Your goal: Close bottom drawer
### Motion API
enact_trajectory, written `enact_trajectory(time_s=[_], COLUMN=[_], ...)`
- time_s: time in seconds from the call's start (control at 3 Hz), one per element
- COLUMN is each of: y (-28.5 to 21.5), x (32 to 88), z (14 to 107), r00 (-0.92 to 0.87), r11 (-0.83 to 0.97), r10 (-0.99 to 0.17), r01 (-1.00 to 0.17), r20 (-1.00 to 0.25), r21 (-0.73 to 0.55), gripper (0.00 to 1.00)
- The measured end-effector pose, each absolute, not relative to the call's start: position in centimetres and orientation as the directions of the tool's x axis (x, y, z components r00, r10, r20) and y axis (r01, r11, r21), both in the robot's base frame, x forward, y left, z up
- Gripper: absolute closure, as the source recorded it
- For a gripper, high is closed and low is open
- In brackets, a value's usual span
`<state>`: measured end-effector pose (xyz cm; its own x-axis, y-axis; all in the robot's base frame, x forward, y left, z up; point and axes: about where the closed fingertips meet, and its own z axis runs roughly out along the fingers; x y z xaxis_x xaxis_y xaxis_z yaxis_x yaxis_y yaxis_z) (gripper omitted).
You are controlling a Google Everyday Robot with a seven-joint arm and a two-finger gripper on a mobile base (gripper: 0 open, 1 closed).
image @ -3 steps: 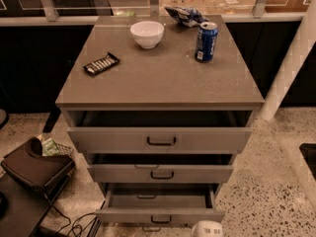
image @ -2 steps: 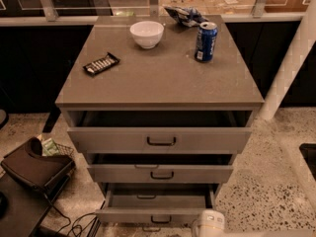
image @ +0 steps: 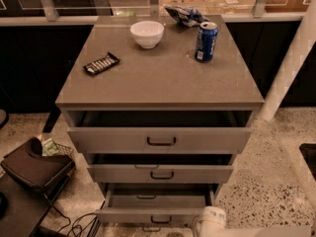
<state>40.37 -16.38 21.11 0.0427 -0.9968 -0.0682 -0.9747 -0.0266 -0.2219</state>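
1. Grey cabinet (image: 158,83) fills the middle of the frame, seen from above and in front, with all three of its drawers pulled out some way.
2. Lowest of the three, the bottom drawer (image: 153,212) sits at the bottom centre of the frame. It stands out further than the two above it, its flat grey front faces the camera, and a small dark handle (image: 160,219) is set in the middle of that front. Its plain grey inside shows behind the front.
3. Just above it, the middle drawer (image: 160,174) is out a little. The top drawer (image: 160,139), the widest, shows a dark gap behind its front.
4. White and rounded, the gripper (image: 210,221) comes in at the bottom edge, right of centre, just beside the right end of the bottom drawer's front. Whether it touches the drawer cannot be told, but the gripper is closed.
5. On the cabinet top, a white bowl (image: 146,33) stands towards the back, a blue can (image: 206,41) is upright to its right, and a dark snack bar (image: 101,63) lies towards the left edge. A crumpled blue packet (image: 185,15) rests at the back edge between bowl and can.
6. In the lower left of the frame, a black bag (image: 34,164) lies beside a small wire basket (image: 58,149), with dark cables (image: 74,226) trailing on the floor below.
7. At the right, a white post (image: 291,63) slants down to the speckled floor (image: 266,181).
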Motion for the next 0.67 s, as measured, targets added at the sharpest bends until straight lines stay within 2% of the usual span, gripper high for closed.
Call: enact_trajectory(time_s=[0.67], y=[-14.7], x=[43.4], z=[17.9], r00=[0.054], r11=[-0.031], r10=[-0.993], r01=[-0.976], r20=[-0.104], r21=[-0.214], gripper=[1.00])
